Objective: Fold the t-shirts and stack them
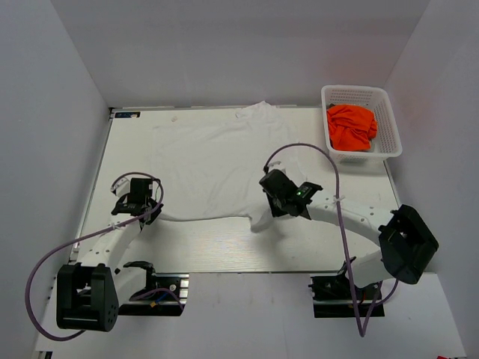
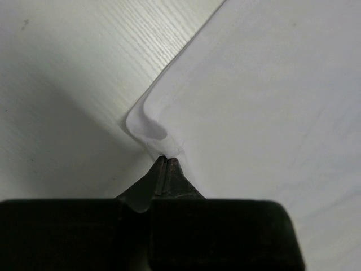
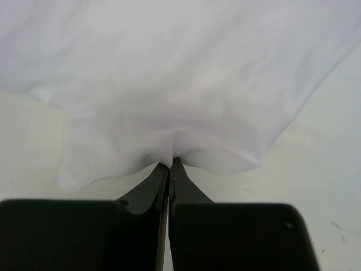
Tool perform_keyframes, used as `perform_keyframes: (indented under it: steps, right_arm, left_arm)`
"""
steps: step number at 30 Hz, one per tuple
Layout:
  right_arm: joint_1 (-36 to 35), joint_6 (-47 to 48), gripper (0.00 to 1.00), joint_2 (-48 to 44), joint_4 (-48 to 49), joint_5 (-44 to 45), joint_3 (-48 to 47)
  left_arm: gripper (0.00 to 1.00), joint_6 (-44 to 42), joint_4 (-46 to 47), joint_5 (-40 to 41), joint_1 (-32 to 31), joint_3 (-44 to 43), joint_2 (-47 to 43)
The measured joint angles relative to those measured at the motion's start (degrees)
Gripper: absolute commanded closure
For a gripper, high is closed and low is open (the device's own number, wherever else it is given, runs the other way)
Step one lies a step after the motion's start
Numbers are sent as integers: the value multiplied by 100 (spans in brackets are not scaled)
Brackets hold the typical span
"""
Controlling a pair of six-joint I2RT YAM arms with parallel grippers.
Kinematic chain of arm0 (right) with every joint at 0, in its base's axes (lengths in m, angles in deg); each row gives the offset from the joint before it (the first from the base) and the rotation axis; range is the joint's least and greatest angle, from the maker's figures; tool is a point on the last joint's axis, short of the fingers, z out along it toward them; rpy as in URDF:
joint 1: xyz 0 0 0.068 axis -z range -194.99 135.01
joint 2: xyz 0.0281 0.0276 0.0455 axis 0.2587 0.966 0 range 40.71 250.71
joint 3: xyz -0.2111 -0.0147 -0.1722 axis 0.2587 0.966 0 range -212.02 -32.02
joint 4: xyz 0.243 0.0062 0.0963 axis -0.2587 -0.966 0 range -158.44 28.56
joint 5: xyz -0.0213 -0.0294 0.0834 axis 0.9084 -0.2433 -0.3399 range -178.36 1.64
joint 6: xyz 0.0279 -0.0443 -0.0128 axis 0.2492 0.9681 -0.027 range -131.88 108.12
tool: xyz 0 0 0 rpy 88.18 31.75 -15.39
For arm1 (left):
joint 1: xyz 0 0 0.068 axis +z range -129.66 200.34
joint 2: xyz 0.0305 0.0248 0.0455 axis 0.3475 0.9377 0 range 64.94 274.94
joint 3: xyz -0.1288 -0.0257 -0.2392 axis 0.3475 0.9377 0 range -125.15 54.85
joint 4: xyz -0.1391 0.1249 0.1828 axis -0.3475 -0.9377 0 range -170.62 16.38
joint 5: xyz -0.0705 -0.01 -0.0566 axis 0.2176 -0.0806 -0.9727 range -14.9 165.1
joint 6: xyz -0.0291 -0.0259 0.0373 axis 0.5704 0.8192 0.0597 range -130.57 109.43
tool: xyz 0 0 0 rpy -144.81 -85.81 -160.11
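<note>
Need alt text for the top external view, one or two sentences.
Two robot arms pinch the near hem of a white t-shirt spread on a pale table, the left gripper at its left corner and the right gripper at its right corner. A crumpled orange t-shirt sits in a white mesh basket at the far right.

The right gripper [image 3: 170,165] has its fingers [image 3: 187,189] pressed together on a puckered fold at the near edge of the white t-shirt [image 3: 180,73], which spreads away over the pale tabletop [image 3: 330,186].
</note>
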Motion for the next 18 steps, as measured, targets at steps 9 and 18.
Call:
perform_keyframes:
  steps: [9, 18]
  right_arm:
    - [855, 538, 100, 240, 966, 369, -863]
    - [1523, 1102, 100, 1231, 1443, -59, -2004]
  left_arm:
    - [100, 2, 136, -72, 48, -896, 966]
    - [100, 66, 85, 278, 48, -1899, 1937]
